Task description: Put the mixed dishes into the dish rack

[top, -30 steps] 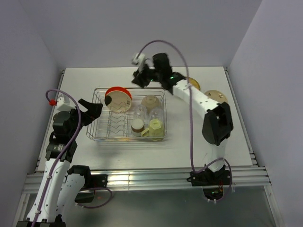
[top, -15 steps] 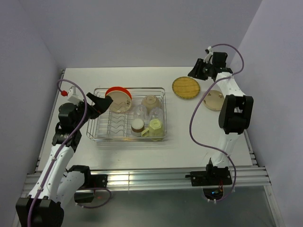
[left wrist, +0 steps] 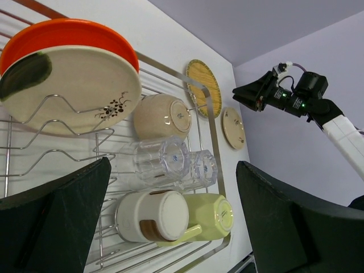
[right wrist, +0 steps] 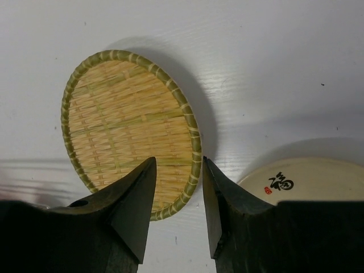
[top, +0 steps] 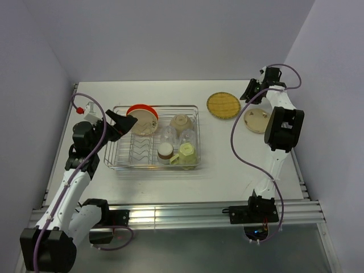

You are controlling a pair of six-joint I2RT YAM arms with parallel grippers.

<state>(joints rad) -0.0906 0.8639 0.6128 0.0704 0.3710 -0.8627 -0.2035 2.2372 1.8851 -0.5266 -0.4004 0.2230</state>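
The dish rack holds an orange plate, a cream plate, a beige bowl, clear cups, a brown-banded cup and a pale green mug. The yellow woven plate and a tan plate lie flat on the table to the right. My right gripper is open and empty, above the woven plate's right rim. My left gripper is wide open and empty, at the rack's left end.
The white tabletop is walled by purple panels at the back and both sides. The tan plate lies close to the right of the woven plate. The right arm's cable loops over the table's right part.
My right arm has swung from above the rack's back edge to the far right, over the woven plate. My left arm has shifted slightly towards the rack.
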